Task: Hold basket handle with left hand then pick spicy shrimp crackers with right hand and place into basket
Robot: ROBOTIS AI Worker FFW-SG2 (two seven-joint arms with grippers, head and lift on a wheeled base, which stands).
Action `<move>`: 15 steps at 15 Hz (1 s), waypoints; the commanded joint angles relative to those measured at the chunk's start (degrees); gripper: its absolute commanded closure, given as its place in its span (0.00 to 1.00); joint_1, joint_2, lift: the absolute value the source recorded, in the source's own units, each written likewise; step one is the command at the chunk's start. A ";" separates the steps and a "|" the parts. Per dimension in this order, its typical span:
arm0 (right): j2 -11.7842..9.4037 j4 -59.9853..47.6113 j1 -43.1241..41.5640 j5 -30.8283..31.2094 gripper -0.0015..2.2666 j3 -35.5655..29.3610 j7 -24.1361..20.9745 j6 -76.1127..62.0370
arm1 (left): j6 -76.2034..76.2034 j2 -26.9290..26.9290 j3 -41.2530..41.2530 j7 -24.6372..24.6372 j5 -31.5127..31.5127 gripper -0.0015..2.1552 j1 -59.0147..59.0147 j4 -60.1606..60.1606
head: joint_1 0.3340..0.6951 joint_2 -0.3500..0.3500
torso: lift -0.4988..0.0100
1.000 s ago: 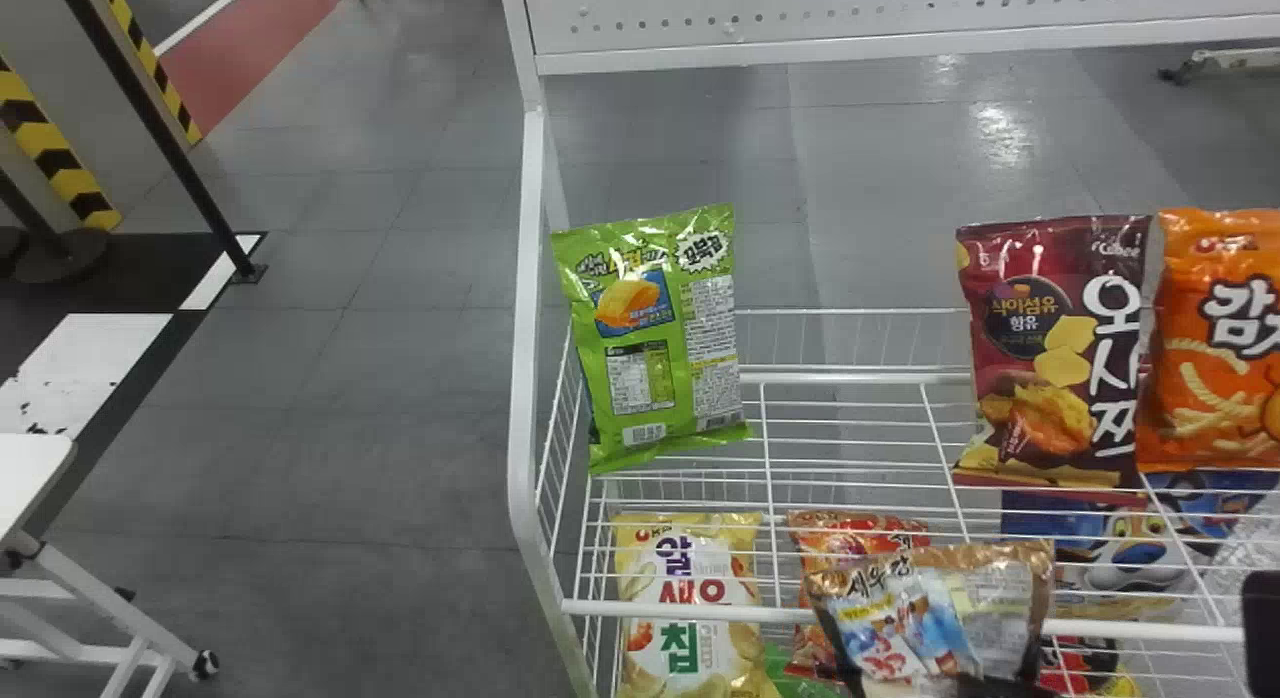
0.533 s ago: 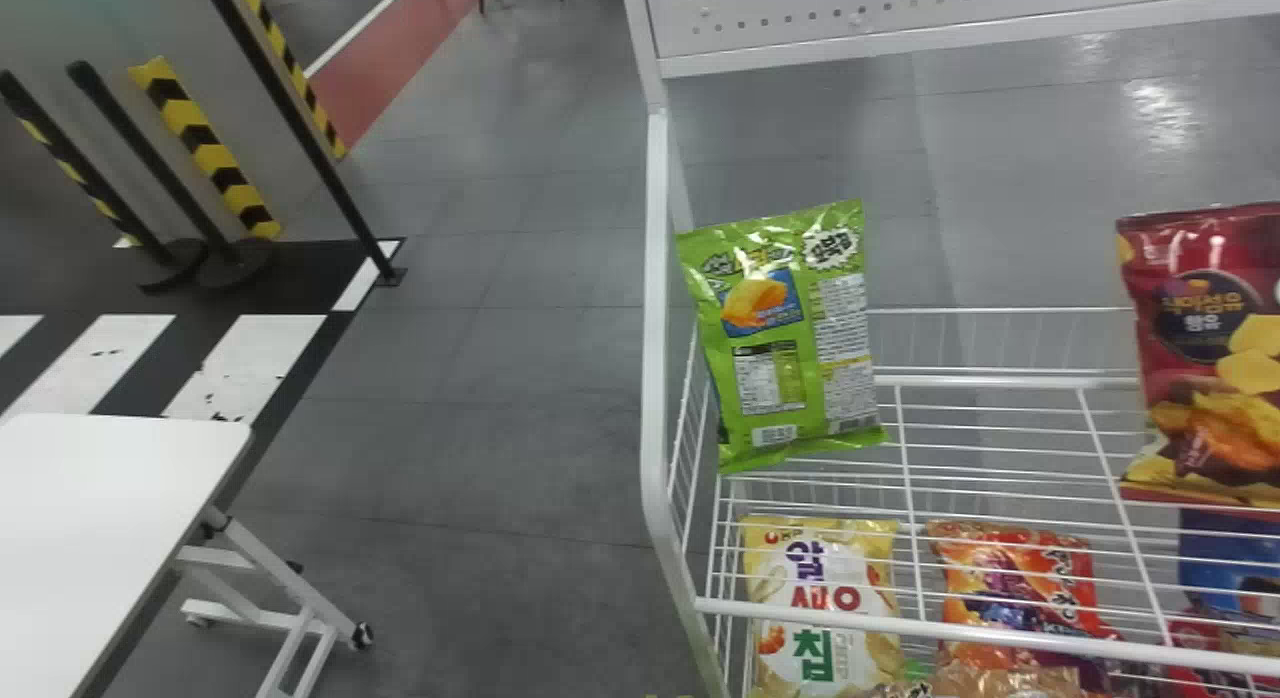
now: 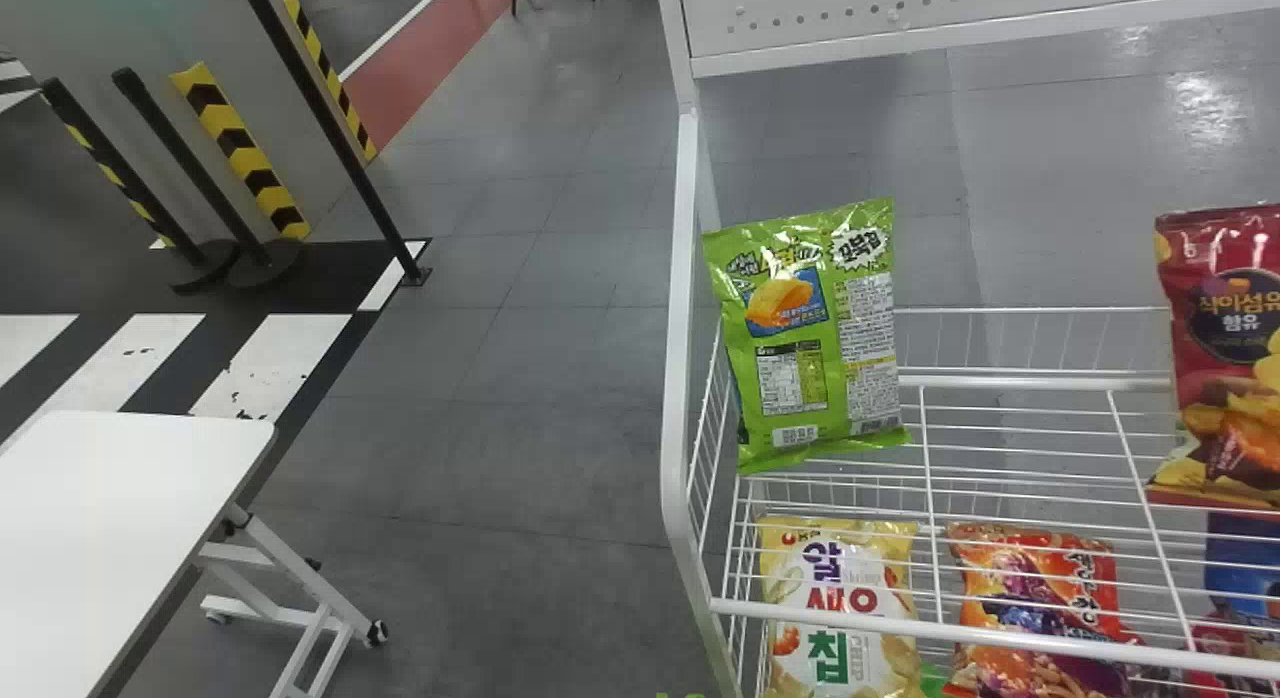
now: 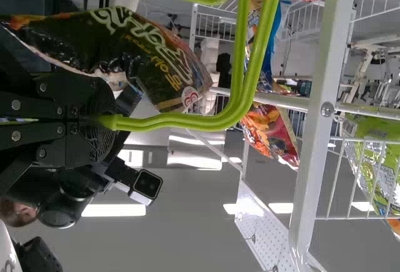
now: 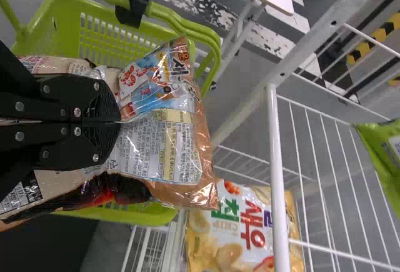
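Spicy shrimp crackers hang in the right gripper, its fingers pinching the brown bag. The green basket lies behind the bag in the right wrist view; from here I can't tell whether any of the bag is inside it. The left gripper has its fingers closed around the green basket handle. On the white wire rack, a green bag leans at the upper shelf's left end, with a dark red bag well to its right. Below sit a yellow bag and an orange-red one.
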 commanded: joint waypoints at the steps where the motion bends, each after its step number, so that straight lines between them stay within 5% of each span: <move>1: -0.02 1.44 -1.19 -0.25 0.02 0.34 0.99 2.69 | 0.01 -0.02 0.07 -0.74 0.00 1.00 0.00 0.00 | 1.00 1.00 | 0.96; 8: -0.29 0.74 0.65 0.63 0.03 -5.28 3.54 -5.75 | 0.01 -0.02 0.07 -0.74 0.00 1.00 0.09 -0.09 | 1.00 1.00 | 0.96; 15: -0.55 5.31 9.00 9.68 0.05 -8.89 4.16 -50.22 | 0.89 -0.02 -0.28 -0.74 -0.09 1.00 0.17 -0.26 | 1.00 1.00 | 0.96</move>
